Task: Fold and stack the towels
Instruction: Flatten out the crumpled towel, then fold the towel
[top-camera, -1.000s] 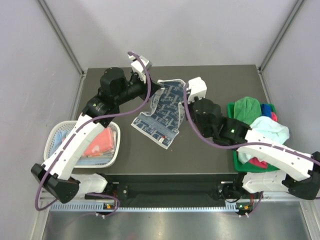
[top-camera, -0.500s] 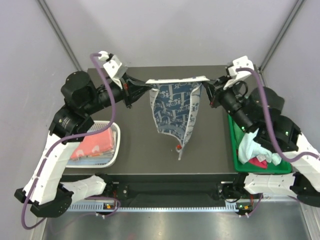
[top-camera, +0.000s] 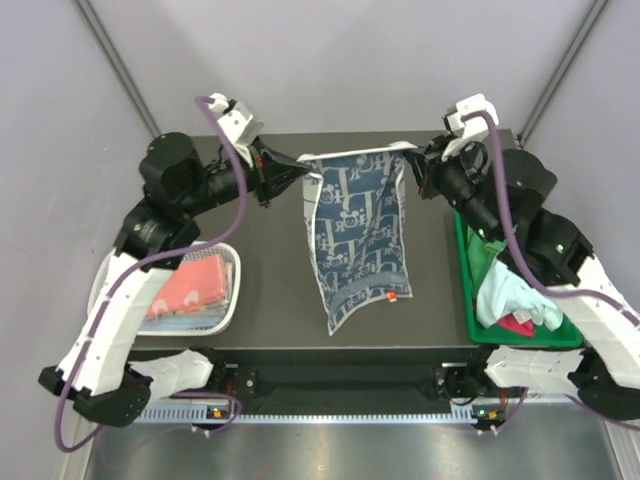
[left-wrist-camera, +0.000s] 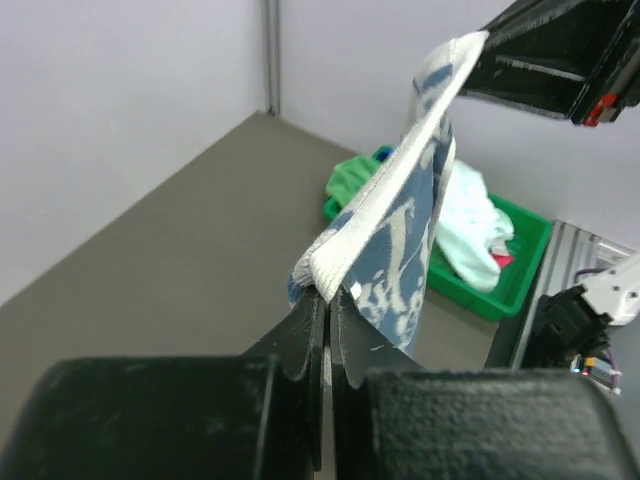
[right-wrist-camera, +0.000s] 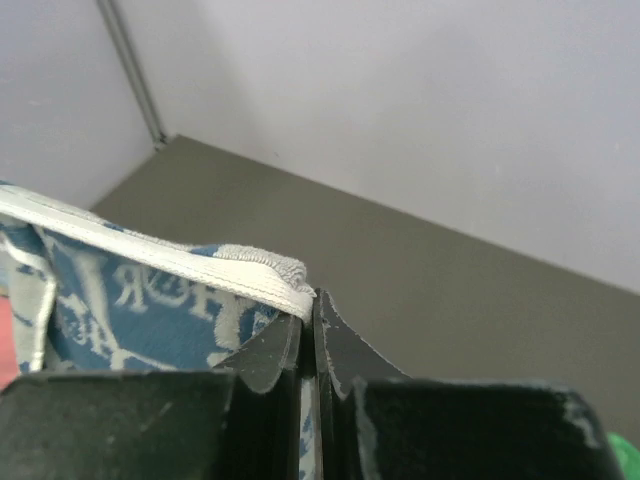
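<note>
A navy towel with a white pattern (top-camera: 357, 235) hangs stretched in the air above the table's far half. Its lower end trails toward the front edge. My left gripper (top-camera: 303, 172) is shut on its top left corner, and my right gripper (top-camera: 409, 160) is shut on its top right corner. In the left wrist view the white hem (left-wrist-camera: 385, 210) runs up from the shut jaws. In the right wrist view the hem (right-wrist-camera: 170, 262) leads off left from the jaws. More towels (top-camera: 512, 295), mint and red, lie in the green bin (top-camera: 462, 250). A coral towel (top-camera: 190, 285) lies in the white basket (top-camera: 232, 290).
The green bin stands at the table's right edge, under my right arm. The white mesh basket sits at the left edge, under my left arm. The dark table (top-camera: 270, 290) shows on both sides of the hanging towel. Grey walls close in the back and sides.
Both grippers lifted the navy towel off the table and pulled apart, spreading its top edge taut. Since half a second ago the cloth has swung flatter and hangs wider.
</note>
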